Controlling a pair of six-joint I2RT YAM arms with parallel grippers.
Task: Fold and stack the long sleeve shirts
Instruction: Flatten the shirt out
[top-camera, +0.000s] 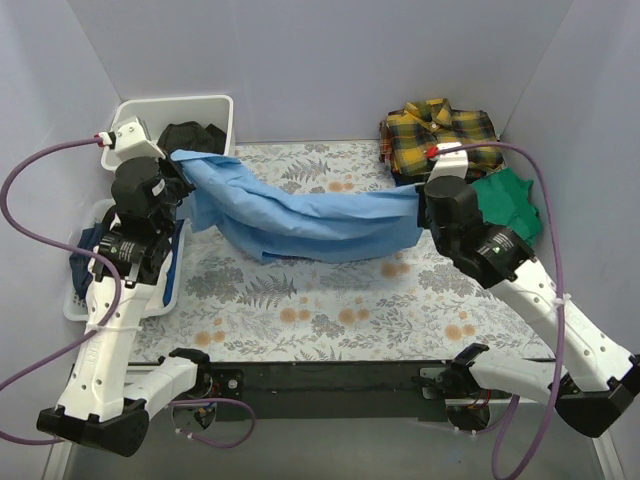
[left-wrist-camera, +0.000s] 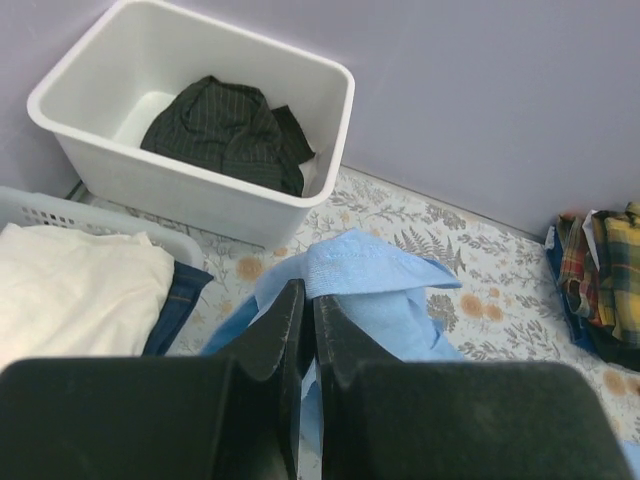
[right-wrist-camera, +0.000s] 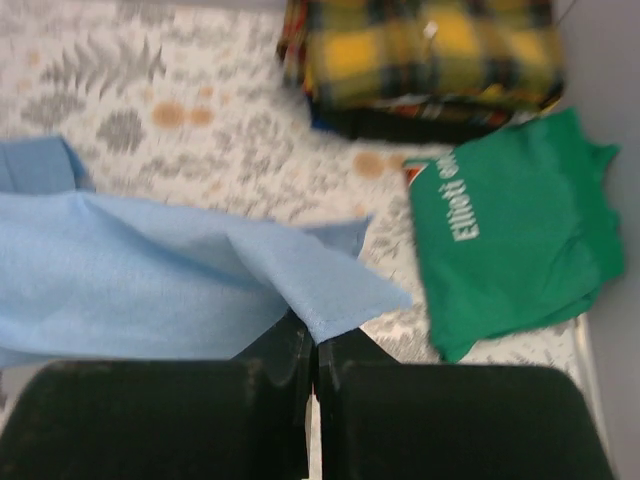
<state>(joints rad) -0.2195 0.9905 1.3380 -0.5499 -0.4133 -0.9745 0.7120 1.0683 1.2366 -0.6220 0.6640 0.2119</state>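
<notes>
The blue shirt (top-camera: 300, 215) is stretched between the two arms over the table (top-camera: 330, 320), sagging in the middle; whether the sag touches the table cannot be told. A slip is judged the likeliest fault: only a thin edge of cloth is pinched at each end, so a hard pull apart could free it. The left gripper (left-wrist-camera: 308, 300) is clenched on the shirt's left end, with cloth bunched about its tips, and the right gripper (right-wrist-camera: 312, 335) is clenched on a corner at the right end. Farther back, the plaid shirt (top-camera: 438, 133) lies folded, well apart.
</notes>
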